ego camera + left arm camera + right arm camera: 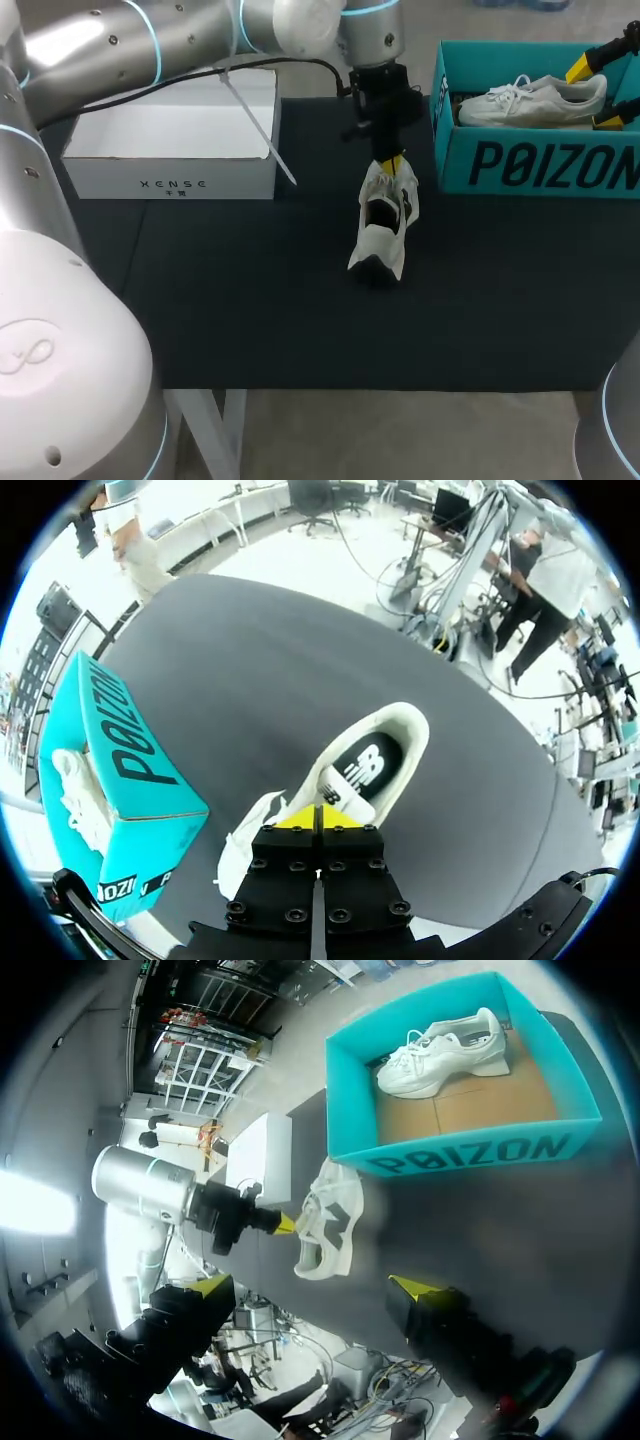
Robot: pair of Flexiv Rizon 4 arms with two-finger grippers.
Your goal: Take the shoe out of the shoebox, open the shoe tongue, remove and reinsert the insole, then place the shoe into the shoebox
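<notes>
One shoe (383, 222) is already out of the teal shoebox (530, 165), so the first step looks done. It stands on the dark bench (250, 300) near the middle, nearer the far edge than the near one, while the shoebox sits at the far right corner with a second white shoe (535, 100) lying inside. The left end effector (318, 818) has its yellow tips pressed together on a fold of the shoe's upper at the lace end. This is probably the tongue, though the fingers hide the exact spot. If so, the tongue-opening step is in hand. The left wrist view looks straight into the shoe's mouth, where the black insole (362, 770) still lies flat, so removing and reinserting it is yet to come, as is returning the shoe to the box. The right end effector (310, 1285) hangs over the shoebox with fingers spread wide, holding nothing. A white box (175, 140) sits toward the far left corner.
</notes>
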